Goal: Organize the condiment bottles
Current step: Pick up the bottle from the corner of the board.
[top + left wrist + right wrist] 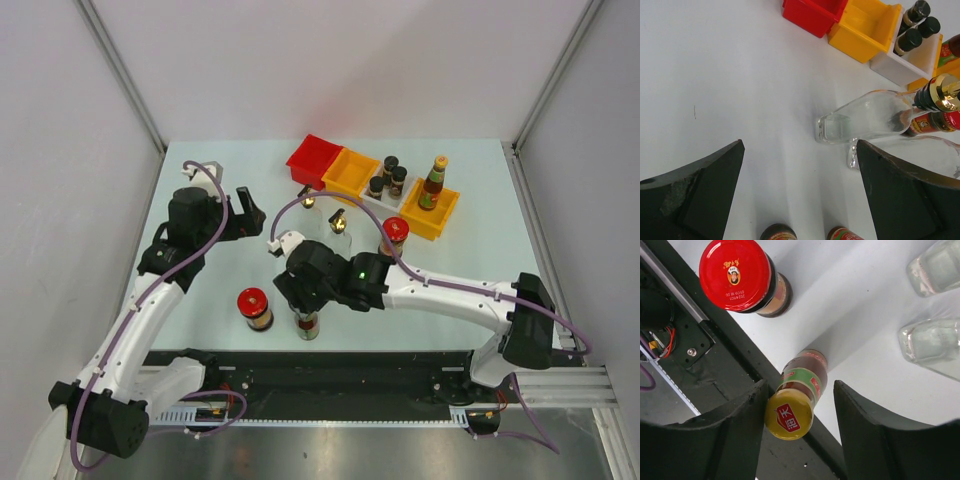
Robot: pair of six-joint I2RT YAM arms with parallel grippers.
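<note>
Right wrist view gives me the right pincer [799, 390] partly open, its two black fingers straddling a bottle, with nothing clamped that I can see. The left pincer [800, 190] is spread as wide as it goes and holds nothing. Ahead of its tips, toward the finger on the right of its view, is a tall clear glass bottle with a gold spout [865, 117]; the top view shows it upright.

Between the right pincer's fingers sits the brown sauce bottle with a green label band and yellow cap [790, 415]. Its cap is tight beside the finger on the left of that view, though I cannot tell whether they touch. A clear gap separates it from the other finger. It stands upright, long axis vertical, cap pointing up at the wrist.

Beyond that left finger's tip stands a red-lidded dark jar [735, 274], apart from the sauce bottle.
</note>
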